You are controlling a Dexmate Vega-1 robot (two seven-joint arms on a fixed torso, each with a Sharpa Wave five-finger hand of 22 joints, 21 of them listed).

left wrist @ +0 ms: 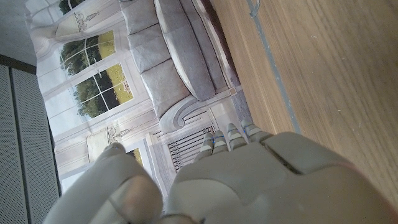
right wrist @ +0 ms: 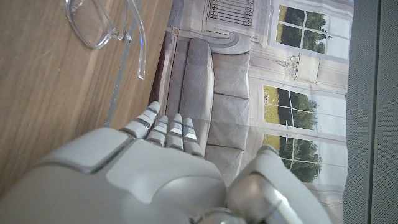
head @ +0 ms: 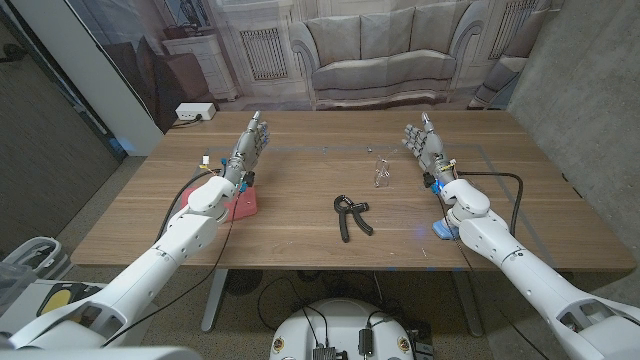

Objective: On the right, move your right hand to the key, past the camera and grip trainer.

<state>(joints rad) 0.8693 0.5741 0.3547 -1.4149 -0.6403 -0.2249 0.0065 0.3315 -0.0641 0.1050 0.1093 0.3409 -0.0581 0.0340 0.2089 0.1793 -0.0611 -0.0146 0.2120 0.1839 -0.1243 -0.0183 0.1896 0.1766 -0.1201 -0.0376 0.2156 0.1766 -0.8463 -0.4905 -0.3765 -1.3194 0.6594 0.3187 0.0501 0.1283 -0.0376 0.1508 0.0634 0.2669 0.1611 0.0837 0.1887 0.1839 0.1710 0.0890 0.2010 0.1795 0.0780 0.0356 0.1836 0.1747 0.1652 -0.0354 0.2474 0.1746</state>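
Observation:
My right hand point(head: 424, 143) is held level over the far right of the table, fingers straight and holding nothing; its back is close up in the right wrist view point(right wrist: 155, 177). A black grip trainer point(head: 351, 215) lies at the table's middle, nearer me and to the left of that hand. My left hand point(head: 251, 146) is held the same way at the far left, empty, its back close up in the left wrist view point(left wrist: 249, 180). A pink boxy object point(head: 241, 206) sits under my left forearm. A small blue object point(head: 443, 230), too small to identify, lies beside my right forearm.
Clear-framed glasses point(head: 381, 171) lie just left of my right hand, also seen in the right wrist view point(right wrist: 99, 25). Black cables run along both forearms. A white box point(head: 195, 112) sits on the table's far left corner. Bare wood point(head: 540, 215) spreads right of my right arm.

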